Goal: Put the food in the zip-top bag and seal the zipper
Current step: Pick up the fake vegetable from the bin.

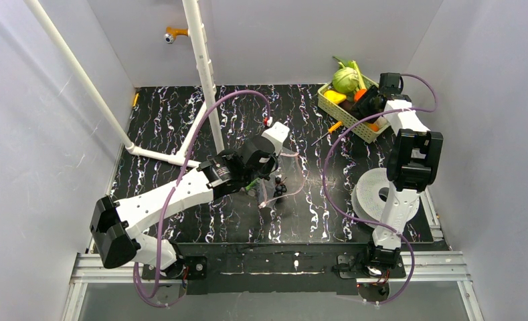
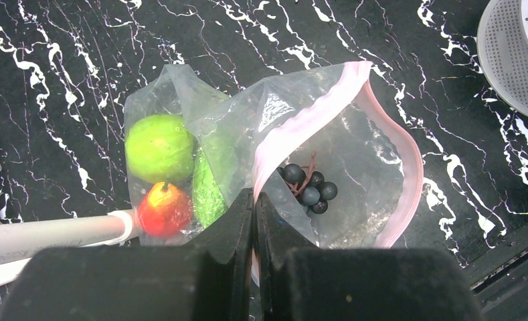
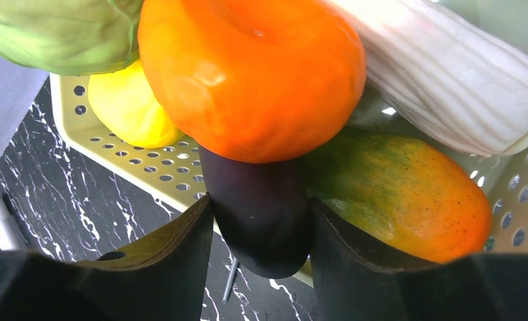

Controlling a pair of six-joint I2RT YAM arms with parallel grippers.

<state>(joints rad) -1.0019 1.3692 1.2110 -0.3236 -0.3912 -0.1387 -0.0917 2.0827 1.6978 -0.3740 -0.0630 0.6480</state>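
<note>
The clear zip-top bag (image 2: 355,154) lies on the black marbled table with its mouth gaping. My left gripper (image 2: 254,195) is shut on its pink zipper (image 2: 294,130) edge. A dark grape bunch (image 2: 308,190), a round green fruit (image 2: 159,147), a red-yellow fruit (image 2: 164,208) and a green piece (image 2: 207,190) show through the plastic. My right gripper (image 3: 259,207) reaches into the yellow basket (image 3: 147,167). Its fingers press both sides of a dark purple piece (image 3: 257,231) that lies under a round orange fruit (image 3: 247,73). A yellow piece (image 3: 130,107) sits beside it.
The basket (image 1: 334,110) at the back right also holds a pale green cabbage (image 1: 345,80), a white leek (image 3: 448,73) and a green-orange fruit (image 3: 408,194). A white perforated disc (image 1: 375,190) lies near the right arm. A white pipe frame (image 1: 204,73) stands at the back left.
</note>
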